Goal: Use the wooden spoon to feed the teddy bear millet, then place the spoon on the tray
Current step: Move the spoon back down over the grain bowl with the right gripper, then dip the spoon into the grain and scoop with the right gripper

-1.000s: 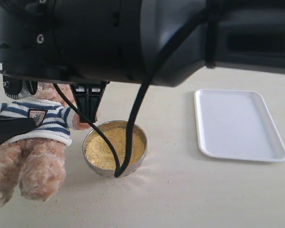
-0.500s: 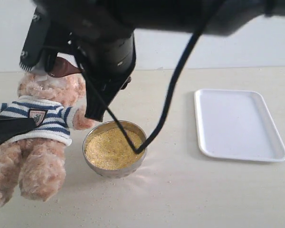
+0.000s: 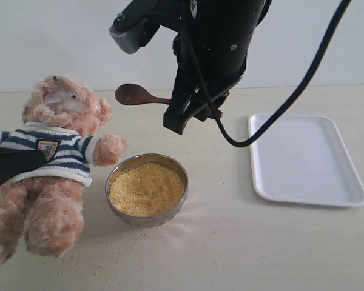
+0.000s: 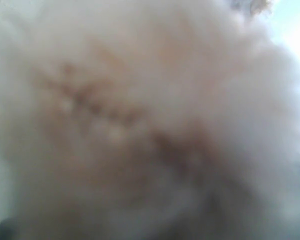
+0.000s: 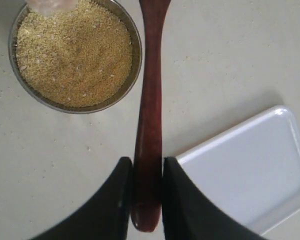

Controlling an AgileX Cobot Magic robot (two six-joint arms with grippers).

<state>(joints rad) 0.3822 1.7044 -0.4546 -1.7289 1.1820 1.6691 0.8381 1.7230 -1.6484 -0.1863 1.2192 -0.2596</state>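
The teddy bear (image 3: 51, 212) is fluffy light brown, with a navy-and-white striped shirt (image 3: 73, 160) and a little crest badge (image 3: 47, 147). The spoon (image 3: 132, 94) is dark reddish-brown, the millet (image 3: 147, 189) is golden yellow in a shiny silver bowl (image 3: 142, 219), the tray (image 3: 303, 157) is plain white, and the table (image 3: 242, 248) is pale beige.

Just a plain beige tabletop (image 3: 261, 242), smooth and matte, with a blank pale wall (image 3: 48, 42) right behind it. Soft, even lighting, faint shadows.

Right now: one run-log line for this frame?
right tool: shut on wooden spoon, airborne | spoon tip: toward teddy bear | left tool: against teddy bear, grip unclear | millet: in metal bowl | tray: bare
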